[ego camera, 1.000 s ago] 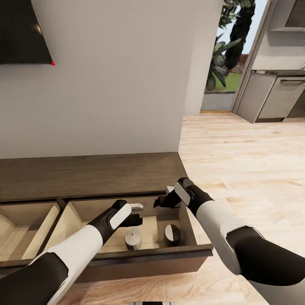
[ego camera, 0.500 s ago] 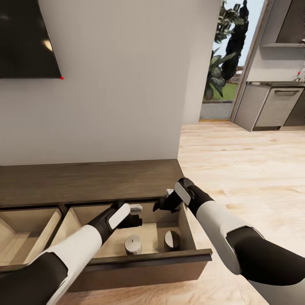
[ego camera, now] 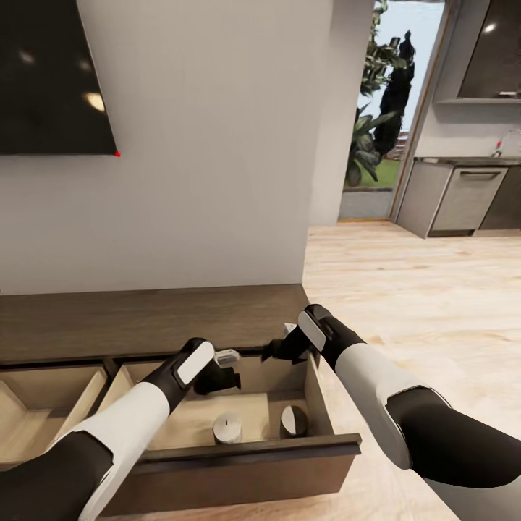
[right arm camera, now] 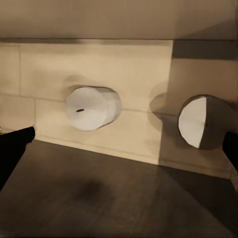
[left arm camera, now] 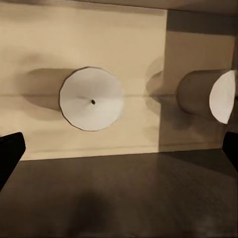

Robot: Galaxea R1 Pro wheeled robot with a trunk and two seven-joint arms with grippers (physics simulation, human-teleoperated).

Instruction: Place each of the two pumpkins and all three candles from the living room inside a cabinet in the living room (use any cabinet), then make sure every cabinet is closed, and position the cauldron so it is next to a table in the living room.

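The dark-brown cabinet (ego camera: 145, 318) runs along the wall with two drawers pulled out. In the right drawer (ego camera: 239, 463) one pale candle (ego camera: 227, 427) stands upright and a second candle (ego camera: 293, 421) also stands upright. My left gripper (ego camera: 226, 369) hangs open just above the first candle (left arm camera: 91, 99), with the second candle (left arm camera: 208, 96) off to one side. My right gripper (ego camera: 278, 349) is open over the drawer's back right corner, looking at both upright candles. The pumpkins, cauldron and table are out of view.
The left drawer (ego camera: 43, 405) also stands open with a beige inside. A dark TV (ego camera: 51, 72) hangs on the wall above. Pale wood floor (ego camera: 434, 304) spreads to the right toward a doorway with plants (ego camera: 376, 130) and grey kitchen cabinets (ego camera: 463, 199).
The whole picture has slid down as the camera moved, showing more of the TV and wall. Both grippers stay open over the drawer and the candles stand as before.
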